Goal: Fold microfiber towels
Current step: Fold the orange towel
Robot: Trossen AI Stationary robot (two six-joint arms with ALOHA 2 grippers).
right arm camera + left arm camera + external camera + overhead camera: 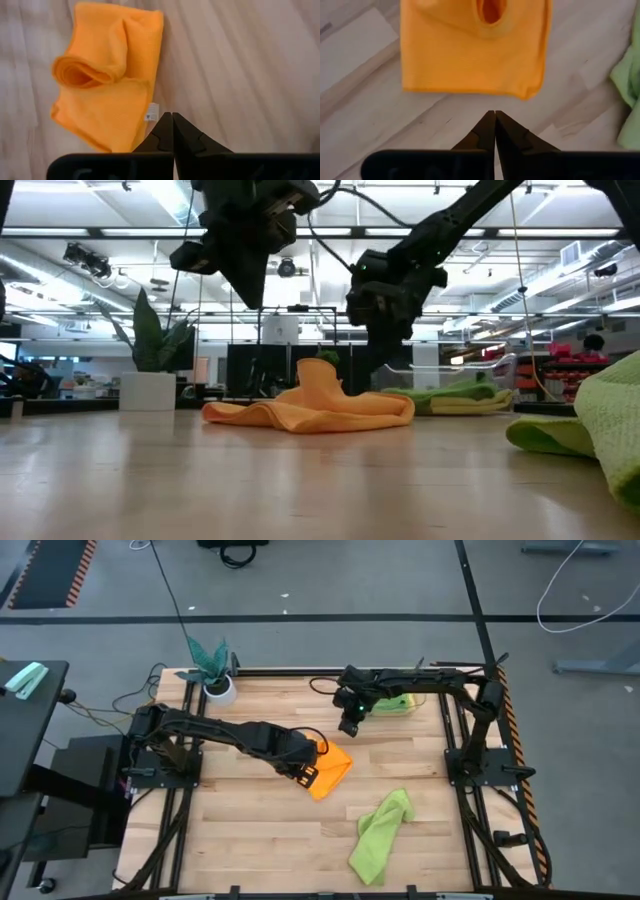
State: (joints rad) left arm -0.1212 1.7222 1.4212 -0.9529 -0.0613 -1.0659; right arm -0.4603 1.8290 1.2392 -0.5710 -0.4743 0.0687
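Note:
An orange towel (332, 768) lies loosely folded near the table's middle, with a raised fold (322, 375) standing up from it. My left gripper (308, 777) hangs shut above the table, just off the towel's edge (470, 90), touching nothing. My right gripper (349, 726) is also shut. It hovers above the towel's far side, near the towel's white tag (151, 112). A crumpled lime green towel (380, 835) lies on the wood toward the near right. More towels, green and yellow (395, 702), lie flat at the far right beneath my right arm.
A teal leafy plant in a white pot (215, 675) stands at the far left corner. Black frame rails (455, 755) run along the table's sides. Bare wood (250, 830) lies open at the near left.

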